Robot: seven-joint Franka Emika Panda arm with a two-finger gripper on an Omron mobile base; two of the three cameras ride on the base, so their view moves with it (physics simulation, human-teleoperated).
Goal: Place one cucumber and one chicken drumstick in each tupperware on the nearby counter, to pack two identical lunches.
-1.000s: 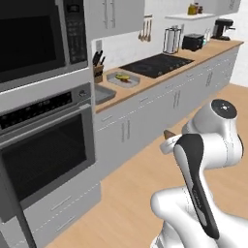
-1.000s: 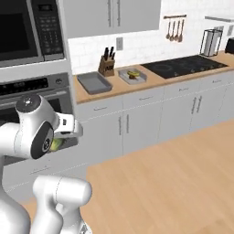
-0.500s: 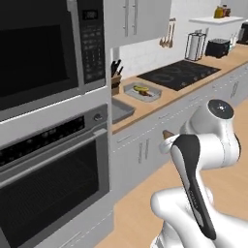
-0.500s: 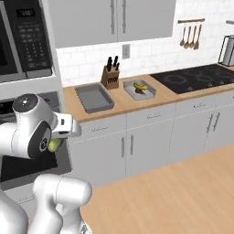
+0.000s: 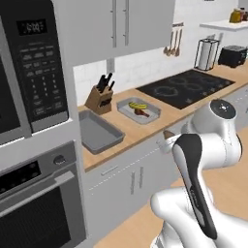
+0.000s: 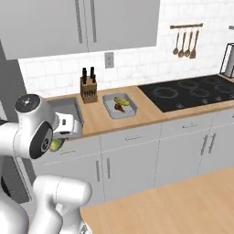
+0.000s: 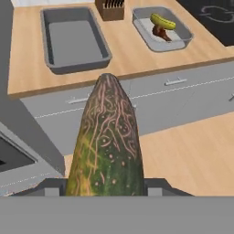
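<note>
gripping a cucumber, gripper sits closed on it in front of the grey cabinet doors. beyond on the counter: two tupperware, near-left tray bare, right tray with one cucumber, one drumstick; knife block between, one stovetop farther right.

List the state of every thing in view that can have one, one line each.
Gripper: shut on the cucumber.
Cucumber: held, off the counter.
Left tupperware: empty, on the counter.
Right tupperware: holds a second cucumber and a drumstick.
Knife block: upright, knives in it.
Cabinet doors: shut.
</note>
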